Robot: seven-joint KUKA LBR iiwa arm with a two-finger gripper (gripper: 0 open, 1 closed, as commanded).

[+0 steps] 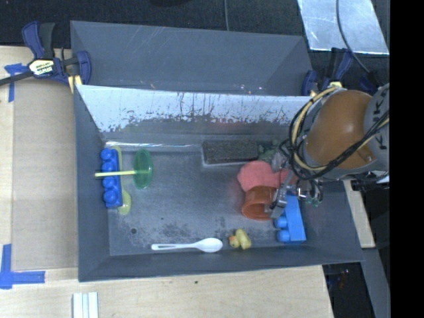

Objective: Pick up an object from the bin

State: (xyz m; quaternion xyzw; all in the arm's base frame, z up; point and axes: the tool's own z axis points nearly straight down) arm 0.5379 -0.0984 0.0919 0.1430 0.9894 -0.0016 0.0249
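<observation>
Gripper (281, 203) sits low on the right side of the bin (192, 61), between an orange-brown cup (254, 204) and a blue block (292, 226). It looks to be touching both. Whether it is open or closed cannot be told, as the wrist hides it. A pink item (254, 175) lies just behind the cup.

Judged step: settling a grasp. Centre on one thing only and lift straight up. The right wall is close. Open floor lies leftward, past the white spoon (191, 246).
</observation>
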